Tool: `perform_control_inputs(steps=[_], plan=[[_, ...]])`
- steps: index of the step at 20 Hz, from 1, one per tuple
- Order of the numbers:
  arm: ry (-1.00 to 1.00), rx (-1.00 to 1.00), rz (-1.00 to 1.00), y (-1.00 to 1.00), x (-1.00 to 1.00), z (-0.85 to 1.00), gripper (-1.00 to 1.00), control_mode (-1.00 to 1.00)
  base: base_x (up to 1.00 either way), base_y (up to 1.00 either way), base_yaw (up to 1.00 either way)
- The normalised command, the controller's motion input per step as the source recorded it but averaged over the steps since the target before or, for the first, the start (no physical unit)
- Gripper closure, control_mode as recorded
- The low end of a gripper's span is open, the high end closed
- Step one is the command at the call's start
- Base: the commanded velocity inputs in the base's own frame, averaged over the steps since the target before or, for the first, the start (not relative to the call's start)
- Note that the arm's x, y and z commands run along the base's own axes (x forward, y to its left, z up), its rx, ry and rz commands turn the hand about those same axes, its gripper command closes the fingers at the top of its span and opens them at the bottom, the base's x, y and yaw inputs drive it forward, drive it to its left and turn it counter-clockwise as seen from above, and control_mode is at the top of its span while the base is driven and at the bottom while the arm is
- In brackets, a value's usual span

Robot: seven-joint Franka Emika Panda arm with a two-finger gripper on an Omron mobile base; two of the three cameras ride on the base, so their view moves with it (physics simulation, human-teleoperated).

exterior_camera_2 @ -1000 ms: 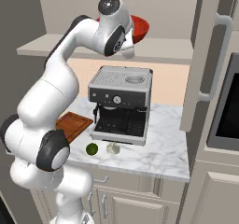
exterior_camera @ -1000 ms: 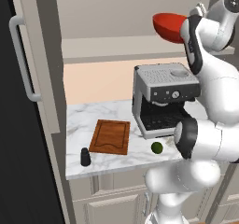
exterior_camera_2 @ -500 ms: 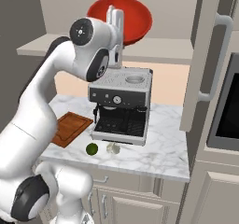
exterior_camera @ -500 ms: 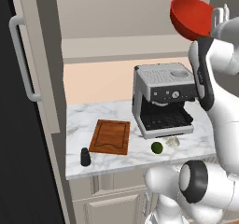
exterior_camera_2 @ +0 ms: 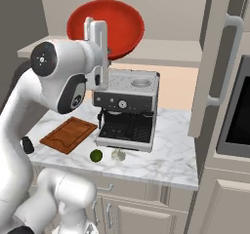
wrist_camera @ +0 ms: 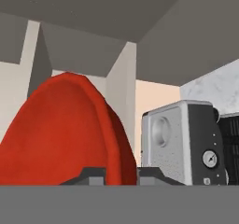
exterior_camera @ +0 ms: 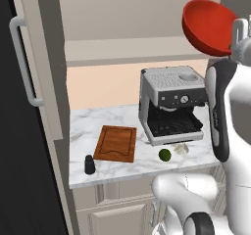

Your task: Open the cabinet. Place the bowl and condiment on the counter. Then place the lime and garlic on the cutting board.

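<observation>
While the claw (wrist_camera: pixel 120 174) pinches the tilted red bowl's (exterior_camera_2: pixel 117 26) rim above the coffee machine (exterior_camera_2: pixel 128 108), a careless descent could strike it.

The arm rises from the base, bends at the elbow and reaches upward, with the wrist raised high and the hand roughly level. The gripper (wrist_camera: pixel 120 174) is closed on the rim of the bowl (exterior_camera_2: pixel 113 27), one finger on each side, and holds it tilted on edge.
</observation>
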Motion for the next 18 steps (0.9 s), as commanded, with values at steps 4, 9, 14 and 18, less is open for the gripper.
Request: perform_control_inputs(steps=[4, 9, 14, 18], plan=[[0.05, -0.09, 0.00, 0.25, -0.98, 0.00, 1.00, -1.00, 0.00, 0.00, 0.00], [0.17, -0.11, 0.11, 0.01, -0.81, -0.09, 1.00, -1.00, 0.00, 0.00, 0.00], [0.18, -0.06, 0.17, 0.00, -0.91, -0.02, 1.00, -1.00, 0.00, 0.00, 0.00], [0.18, -0.05, 0.12, 0.00, -1.00, 0.00, 1.00, -1.00, 0.00, 0.00, 0.00]])
